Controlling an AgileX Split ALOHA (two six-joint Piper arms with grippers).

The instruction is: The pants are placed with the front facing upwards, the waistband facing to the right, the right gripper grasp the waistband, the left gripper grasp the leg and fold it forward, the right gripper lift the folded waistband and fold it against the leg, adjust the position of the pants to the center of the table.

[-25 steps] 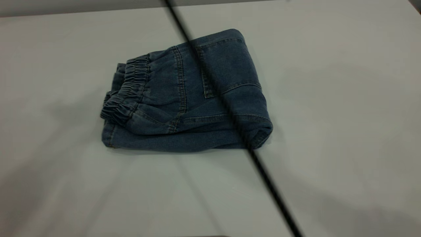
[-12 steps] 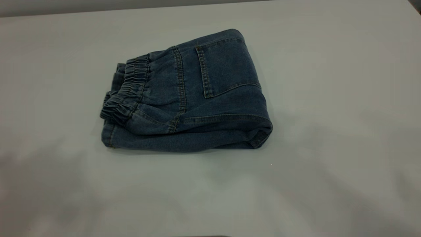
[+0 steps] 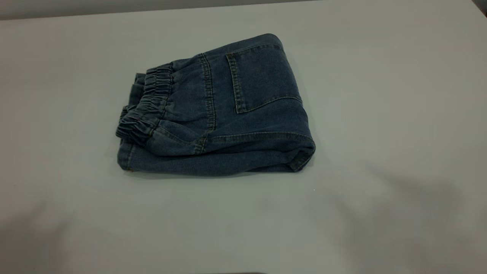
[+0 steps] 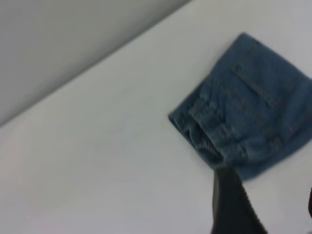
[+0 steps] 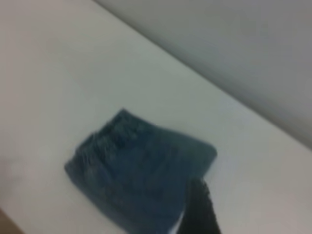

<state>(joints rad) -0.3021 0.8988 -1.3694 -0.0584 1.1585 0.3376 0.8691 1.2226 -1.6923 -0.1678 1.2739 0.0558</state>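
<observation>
Pants (image 3: 228, 114) folded compact, back pocket (image 3: 262, 76) up, waistband (image 3: 146, 104) leftward.

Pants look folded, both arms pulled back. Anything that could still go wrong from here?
1. The pants lie left of the middle and toward the far edge of the table in the exterior view, so centering may fall short.
2. A push to recenter might slide the top layer; the waistband sits loose on the leg layer.
3. Both grippers are clear of the fold, but a careless move back in might snag it.

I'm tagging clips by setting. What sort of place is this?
Likely a robot test bench, not a home: a bare white table, only folded pants on it, a plain grey wall behind.
</observation>
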